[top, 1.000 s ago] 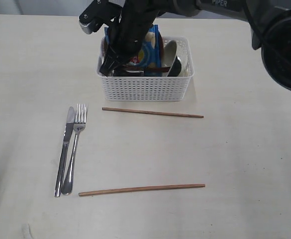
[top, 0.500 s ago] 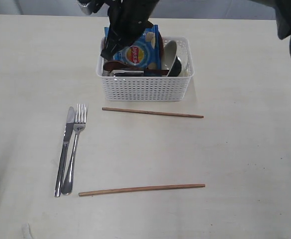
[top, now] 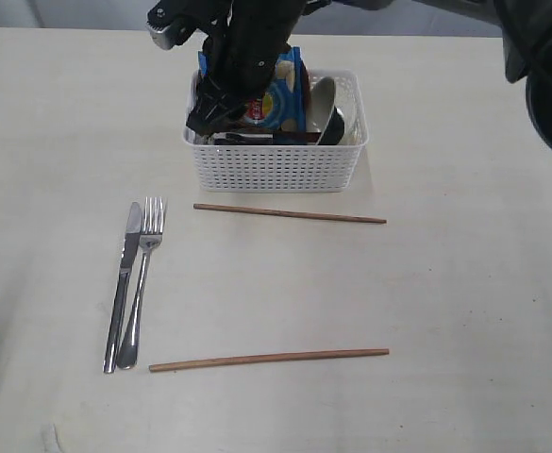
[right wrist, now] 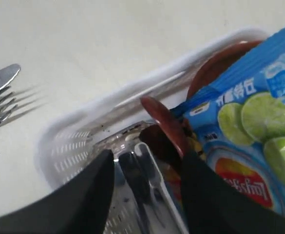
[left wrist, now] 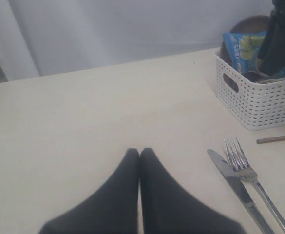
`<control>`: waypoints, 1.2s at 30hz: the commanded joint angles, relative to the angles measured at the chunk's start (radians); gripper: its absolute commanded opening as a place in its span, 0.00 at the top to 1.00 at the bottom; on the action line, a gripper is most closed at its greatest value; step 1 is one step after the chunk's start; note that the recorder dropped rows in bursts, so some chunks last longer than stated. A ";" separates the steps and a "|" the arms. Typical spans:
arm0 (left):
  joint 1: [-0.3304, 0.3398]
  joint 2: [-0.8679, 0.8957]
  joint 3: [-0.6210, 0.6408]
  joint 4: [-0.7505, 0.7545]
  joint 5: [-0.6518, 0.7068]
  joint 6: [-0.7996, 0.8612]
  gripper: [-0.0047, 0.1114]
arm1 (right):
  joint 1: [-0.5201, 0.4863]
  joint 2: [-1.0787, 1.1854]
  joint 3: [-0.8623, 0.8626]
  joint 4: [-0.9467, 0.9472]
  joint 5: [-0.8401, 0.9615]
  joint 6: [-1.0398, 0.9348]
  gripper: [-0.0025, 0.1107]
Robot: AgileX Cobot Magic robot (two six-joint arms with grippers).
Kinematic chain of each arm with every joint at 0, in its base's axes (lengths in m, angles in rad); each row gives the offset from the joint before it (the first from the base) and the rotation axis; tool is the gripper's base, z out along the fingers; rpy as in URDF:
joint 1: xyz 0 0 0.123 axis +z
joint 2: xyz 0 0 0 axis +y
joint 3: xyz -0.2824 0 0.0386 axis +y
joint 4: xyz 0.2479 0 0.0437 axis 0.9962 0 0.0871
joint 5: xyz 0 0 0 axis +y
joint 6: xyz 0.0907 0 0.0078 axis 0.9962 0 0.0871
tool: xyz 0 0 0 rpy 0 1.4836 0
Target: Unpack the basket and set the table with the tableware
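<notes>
Table (top: 464, 311) carries knife (top: 125, 283), fork (top: 143, 274) and two chopsticks (top: 290, 214), all laid out in front of basket (top: 276, 170). Basket holds bag (top: 280, 99), plate (right wrist: 220, 63) standing on edge, and spoon (right wrist: 164, 129). My right fingers (right wrist: 91, 195) are down in the basket's end nearest the fork, spread, nothing pinched; the spoon sits just beside one of them. My left fingers (left wrist: 127, 195) are pressed together over bare table, well apart from the basket.

Judgement: spoon is the step in hand. Centre the spread across it, stay clear of bag and rim, close firmly, and lift straight up so the basket isn't dragged.
</notes>
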 commanded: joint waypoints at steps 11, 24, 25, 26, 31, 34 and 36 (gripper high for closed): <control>0.002 -0.003 0.002 -0.001 -0.004 0.000 0.96 | -0.006 0.076 0.000 -0.003 -0.047 0.005 0.71; 0.002 -0.003 0.002 -0.001 -0.004 0.000 0.96 | -0.004 0.046 0.000 -0.064 -0.043 0.004 0.98; 0.002 -0.003 0.002 -0.001 -0.004 0.000 0.96 | -0.004 0.040 0.000 -0.078 -0.043 0.011 0.98; 0.002 -0.003 0.002 -0.001 -0.004 0.000 0.96 | -0.004 0.030 0.000 -0.092 -0.043 0.025 0.98; 0.002 -0.003 0.002 -0.001 -0.004 0.000 0.96 | -0.004 -0.013 0.000 -0.144 -0.039 0.063 0.98; 0.002 -0.003 0.002 -0.001 -0.004 0.000 0.96 | -0.004 -0.038 0.000 -0.144 -0.034 0.063 0.98; 0.002 -0.003 0.002 -0.001 -0.004 0.000 0.96 | -0.004 -0.047 0.000 -0.128 -0.010 0.051 0.98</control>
